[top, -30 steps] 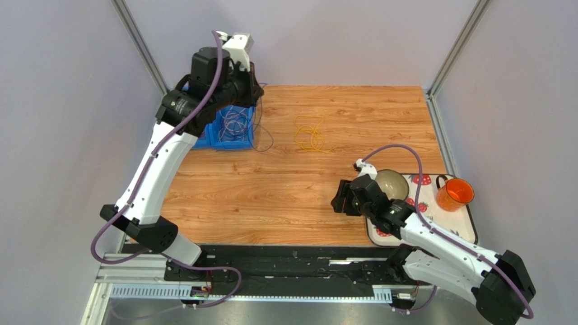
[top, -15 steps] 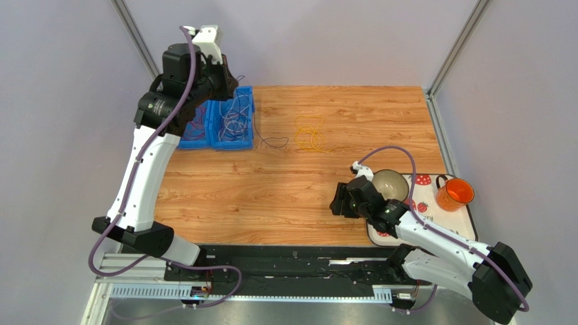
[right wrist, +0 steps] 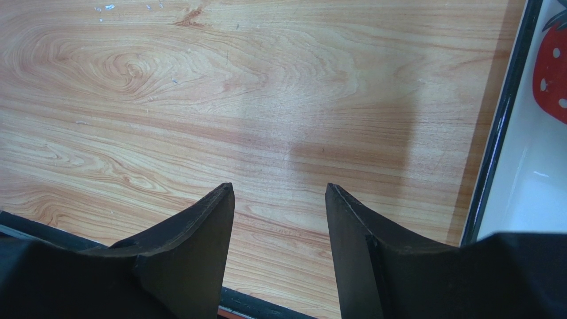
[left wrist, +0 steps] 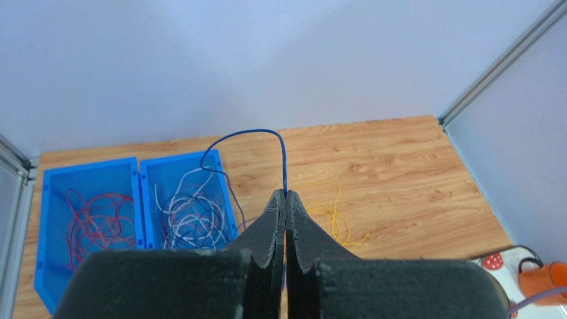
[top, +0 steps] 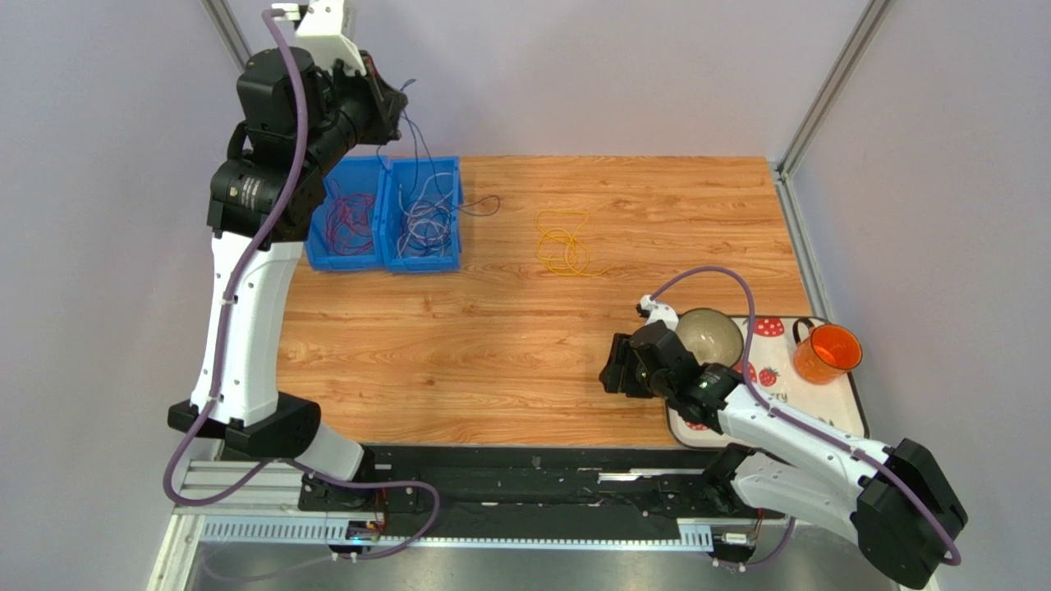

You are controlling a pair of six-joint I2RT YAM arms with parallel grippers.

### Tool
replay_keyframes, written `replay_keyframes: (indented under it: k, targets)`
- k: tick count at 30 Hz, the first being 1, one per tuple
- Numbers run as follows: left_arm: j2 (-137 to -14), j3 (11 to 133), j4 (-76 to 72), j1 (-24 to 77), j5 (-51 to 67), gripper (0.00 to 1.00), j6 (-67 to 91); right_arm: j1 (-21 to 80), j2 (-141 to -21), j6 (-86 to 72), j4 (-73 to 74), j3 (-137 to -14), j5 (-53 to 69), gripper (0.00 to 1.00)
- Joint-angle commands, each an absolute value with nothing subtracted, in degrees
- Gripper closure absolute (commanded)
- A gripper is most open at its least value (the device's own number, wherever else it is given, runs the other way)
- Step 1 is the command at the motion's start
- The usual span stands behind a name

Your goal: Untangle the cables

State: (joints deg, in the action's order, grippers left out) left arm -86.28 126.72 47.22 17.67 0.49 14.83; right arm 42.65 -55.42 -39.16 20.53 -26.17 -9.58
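My left gripper (top: pixel 389 99) is raised high above the blue bins (top: pixel 385 261) and is shut on a dark blue cable (top: pixel 417 154). The cable hangs down into the right bin, and its tail lies on the table (top: pixel 484 203). In the left wrist view the cable (left wrist: pixel 247 133) arches up out of my shut gripper (left wrist: pixel 285 194). The left bin holds red cables (top: pixel 353 216). The right bin holds white and purple cables (top: pixel 427 219). A yellow cable (top: pixel 563 246) lies loose on the wood. My right gripper (top: pixel 613 366) is open and empty low over the table (right wrist: pixel 279 189).
A strawberry-patterned tray (top: pixel 851 413) at the right edge holds a bowl (top: pixel 713 335) and an orange cup (top: pixel 827 352). The tray's rim (right wrist: pixel 496 146) is just to the right of my right gripper. Grey walls and metal posts enclose the table.
My left arm has risen and swung left and back, lifting the dark blue cable up from the right bin. Its tail slid towards the bins. The right arm barely moved.
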Motion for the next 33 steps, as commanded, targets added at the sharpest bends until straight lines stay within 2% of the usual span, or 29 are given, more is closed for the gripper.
replay_keyframes:
  k: [1, 10, 25, 29, 33]
  targets:
    - [-88.2, 131.8, 44.7, 15.7, -1.4, 1.00, 14.0, 42.6, -54.8, -38.5, 19.1, -26.5, -9.6, 0.43]
    - [-89.0, 131.8, 41.5, 14.1, -1.6, 1.00, 14.6, 42.6, -55.0, -38.7, 18.9, -26.1, -9.6, 0.44]
    - [-92.4, 115.2, 30.9, 8.6, 2.3, 1.00, 16.8, 42.6, -59.5, -38.9, 15.5, -25.8, -7.8, 0.44]
    - [-97.0, 112.8, 29.7, 7.6, 4.6, 1.00, 17.2, 42.6, -60.6, -38.8, 14.9, -25.8, -7.6, 0.44]
    - [-101.9, 115.3, 31.2, 6.9, 6.9, 1.00, 17.8, 42.6, -61.1, -38.5, 14.7, -26.1, -7.5, 0.44]
